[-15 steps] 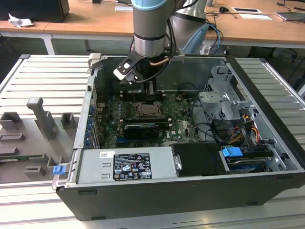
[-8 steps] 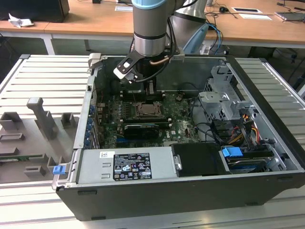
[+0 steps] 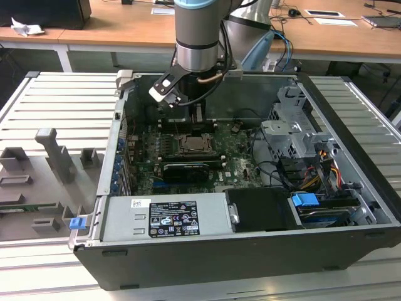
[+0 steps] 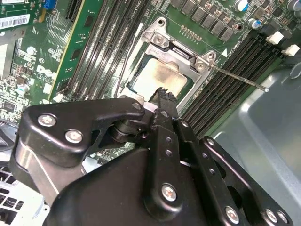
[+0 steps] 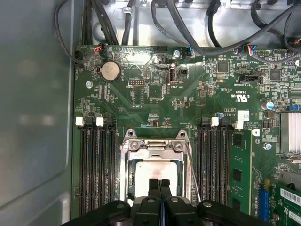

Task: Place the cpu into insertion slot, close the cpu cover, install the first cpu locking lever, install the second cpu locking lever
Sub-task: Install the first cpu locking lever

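Note:
The cpu (image 5: 155, 170) lies flat in the insertion slot (image 3: 195, 145), its pale metal face showing through the window of the cpu cover (image 5: 155, 146). The silver cover frame lies down over the chip. A thin locking lever (image 4: 237, 77) sticks out free along one side of the socket, and it shows as a slanted rod (image 5: 193, 174) in the first wrist view. My gripper (image 5: 160, 184) hangs just above the chip's edge with its black fingers pressed together and nothing between them. In the second wrist view the gripper (image 4: 162, 93) tip points at the cpu (image 4: 157, 77).
Black memory slots (image 5: 96, 165) flank the socket on both sides. A memory stick (image 5: 240, 174) and cables (image 5: 188, 28) lie nearby. The grey case wall (image 5: 33, 117) stands close. In the exterior view a drive cage (image 3: 294, 135) and power supply (image 3: 166, 216) fill the case.

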Robot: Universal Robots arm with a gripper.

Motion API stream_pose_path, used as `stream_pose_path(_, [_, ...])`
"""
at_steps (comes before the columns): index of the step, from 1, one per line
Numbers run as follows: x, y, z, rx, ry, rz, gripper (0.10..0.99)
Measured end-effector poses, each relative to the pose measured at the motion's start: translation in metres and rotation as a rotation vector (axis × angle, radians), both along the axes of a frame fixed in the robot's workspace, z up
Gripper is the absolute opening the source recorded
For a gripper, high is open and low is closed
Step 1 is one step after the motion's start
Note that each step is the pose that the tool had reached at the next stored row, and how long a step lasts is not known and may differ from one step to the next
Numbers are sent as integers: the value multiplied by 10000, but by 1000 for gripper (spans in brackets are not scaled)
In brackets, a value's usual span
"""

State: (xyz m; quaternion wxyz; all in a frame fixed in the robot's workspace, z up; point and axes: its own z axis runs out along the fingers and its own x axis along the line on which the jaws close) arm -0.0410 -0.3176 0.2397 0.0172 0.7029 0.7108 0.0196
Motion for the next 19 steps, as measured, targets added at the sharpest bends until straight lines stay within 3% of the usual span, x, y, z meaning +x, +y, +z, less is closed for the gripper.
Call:
stream_pose_path(12, [0,0,231,0,0,0,106])
stream_pose_path(19, [-1,0,208,0,28,1332,106])
